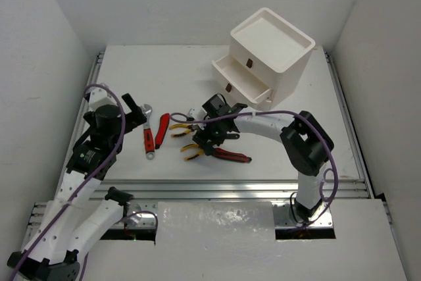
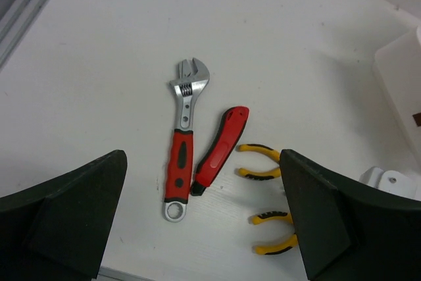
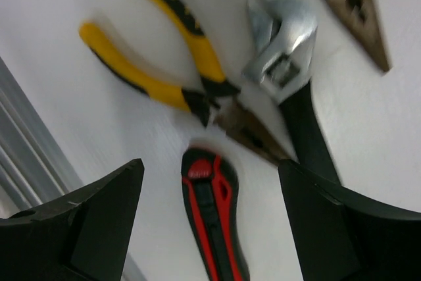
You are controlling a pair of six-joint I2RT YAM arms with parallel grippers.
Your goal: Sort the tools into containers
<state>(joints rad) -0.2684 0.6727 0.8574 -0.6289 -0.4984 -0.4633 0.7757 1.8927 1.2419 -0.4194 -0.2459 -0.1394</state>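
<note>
The white drawer unit [image 1: 273, 54] stands at the back right with one drawer [image 1: 238, 80] pulled open. A red-handled wrench [image 1: 148, 137] and a red utility knife [image 1: 162, 131] lie left of centre, with yellow pliers [image 1: 181, 127] and a second pair [image 1: 193, 152] beside them. My right gripper [image 1: 210, 137] is open, low over a red-and-black utility knife [image 3: 214, 222] that lies between its fingers. Yellow pliers [image 3: 164, 51] and a black-handled wrench [image 3: 289, 77] lie just beyond. My left gripper [image 1: 135, 115] is open and empty, above the wrench [image 2: 181, 162] and knife [image 2: 220, 149].
Metal rails [image 1: 217, 189] run along the table's near edge and both sides. White walls close in the table at the back and sides. The right arm's purple cable [image 1: 263, 115] arches over the tool cluster. The drawer unit's corner shows at the right of the left wrist view [image 2: 401, 77].
</note>
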